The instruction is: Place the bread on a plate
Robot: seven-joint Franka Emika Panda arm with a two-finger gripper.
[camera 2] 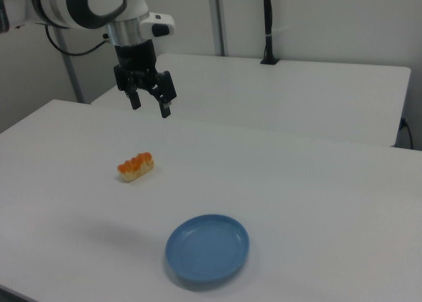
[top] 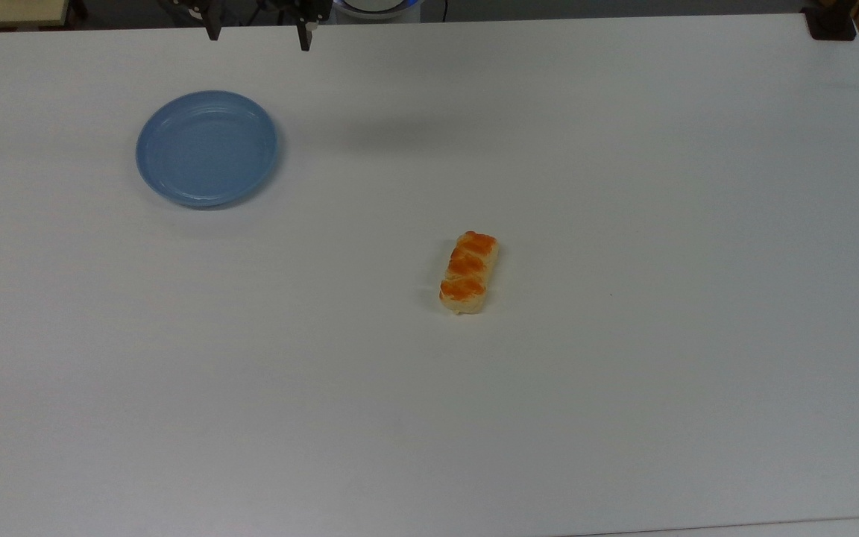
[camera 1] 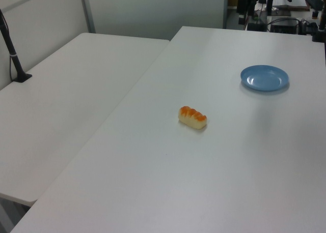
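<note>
- The broad white matte table (top: 623, 418) carries both task things; nothing has been lifted yet, so the step in hand looks like the approach
- The round light-blue shallow plate (top: 206, 148) sits bare toward the top view's upper left, well apart from the loaf
- The black two-finger gripper (camera 2: 150, 104) hangs high with its fingers spread and nothing between them
- The small oblong beige bread with glossy orange bumps (top: 468, 272) lies near the table's middle; next, I judge, the gripper must travel over it, descend, and close across its narrow width

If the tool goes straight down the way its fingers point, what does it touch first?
Probably bare table. The tool hangs open, fingers pointing down, apart from the bread and the plate. Depth is unclear.
</note>
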